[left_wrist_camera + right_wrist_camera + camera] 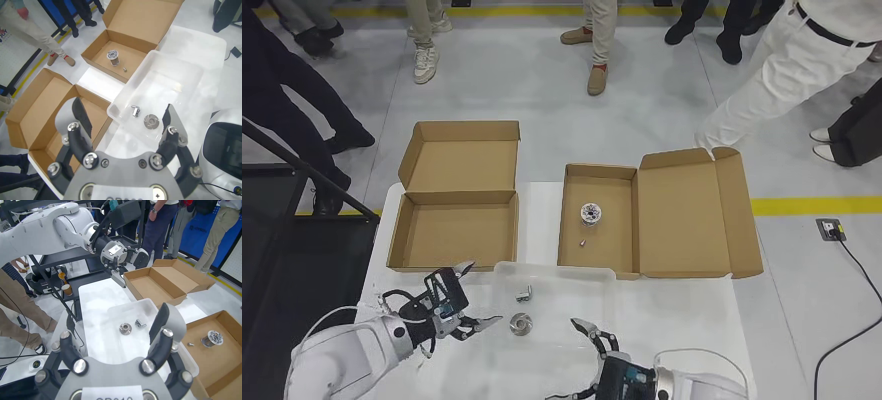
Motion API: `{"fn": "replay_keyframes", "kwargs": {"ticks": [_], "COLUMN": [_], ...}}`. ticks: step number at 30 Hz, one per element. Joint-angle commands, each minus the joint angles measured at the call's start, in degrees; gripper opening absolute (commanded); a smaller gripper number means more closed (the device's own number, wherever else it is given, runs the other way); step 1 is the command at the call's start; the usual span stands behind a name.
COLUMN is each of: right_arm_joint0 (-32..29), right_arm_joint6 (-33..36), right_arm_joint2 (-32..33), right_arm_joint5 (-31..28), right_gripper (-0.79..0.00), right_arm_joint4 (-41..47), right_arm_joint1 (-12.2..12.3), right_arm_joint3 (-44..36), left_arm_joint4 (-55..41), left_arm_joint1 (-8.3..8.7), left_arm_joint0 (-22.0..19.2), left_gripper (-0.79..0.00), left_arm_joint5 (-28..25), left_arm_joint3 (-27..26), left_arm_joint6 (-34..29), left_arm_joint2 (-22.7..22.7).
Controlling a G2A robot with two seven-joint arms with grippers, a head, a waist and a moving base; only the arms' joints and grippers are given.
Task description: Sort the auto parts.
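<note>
A clear plastic tray [542,268] [189,62] [132,304] near the table's front holds a round metal disc part [520,324] [151,121] [125,328] and a small metal bracket [524,293] [135,110] [140,323]. My left gripper [480,294] [122,104] [130,272] hovers open above the tray's left end, empty. My right gripper [567,360] [116,313] hangs open and empty over the tray's front. The right cardboard box [597,235] [136,55] [223,361] holds a flanged cylinder [590,213] [113,57] [211,339] and a small bolt [582,242] [124,69] [190,344].
The left cardboard box [452,235] [37,121] [151,285] stands with nothing inside, its lid folded back. The right box's lid [687,215] lies open to the right. A black cart [62,256] with a cup and bottle stands left of the table. People stand beyond the far edge.
</note>
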Motion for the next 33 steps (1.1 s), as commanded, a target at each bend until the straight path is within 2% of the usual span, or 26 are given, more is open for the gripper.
{"fn": "replay_keyframes", "kwargs": {"ticks": [1,4,7,9,18,22,29,33], "right_arm_joint0": [0.0,-0.2,-1.4,-2.8,-9.9,-11.7,-11.7,-11.7], "right_arm_joint6": [-0.1,-3.8,-6.6,-8.6,-14.8,-17.0,-17.0,-17.0], "right_arm_joint2": [-0.1,1.2,3.8,5.1,13.2,15.2,15.2,15.2], "right_arm_joint5": [0.1,-3.0,-4.1,-4.1,-4.1,-4.1,-4.1,-4.1], "right_gripper": [0.000,0.000,0.000,0.000,0.000,0.000,0.000,0.000], "right_arm_joint4": [0.1,1.3,-0.3,-1.4,-3.9,-2.6,-2.6,-2.6], "right_arm_joint1": [0.0,0.6,1.5,2.4,7.3,8.2,8.2,8.2], "right_arm_joint3": [0.1,1.2,0.8,0.4,1.4,2.8,2.8,2.8], "left_arm_joint4": [0.0,2.6,3.4,2.7,-3.7,-6.7,-6.7,-2.3], "left_arm_joint1": [0.00,0.24,0.54,0.79,3.98,5.12,5.12,4.95], "left_arm_joint0": [0.0,-0.8,-4.2,-6.8,-20.6,-26.6,-26.6,-25.8], "left_gripper": [0.000,0.000,0.000,0.000,0.000,0.000,0.000,0.000], "left_arm_joint5": [0.0,-1.9,-5.4,-5.4,-5.4,-5.4,-5.4,-1.3], "left_arm_joint3": [0.0,0.0,2.7,5.2,13.8,17.5,17.5,17.7], "left_arm_joint6": [0.0,-2.7,-5.1,-6.6,-16.6,-24.3,-24.3,-27.2], "left_arm_joint2": [0.0,2.8,5.6,8.2,25.3,33.0,33.0,35.1]}}
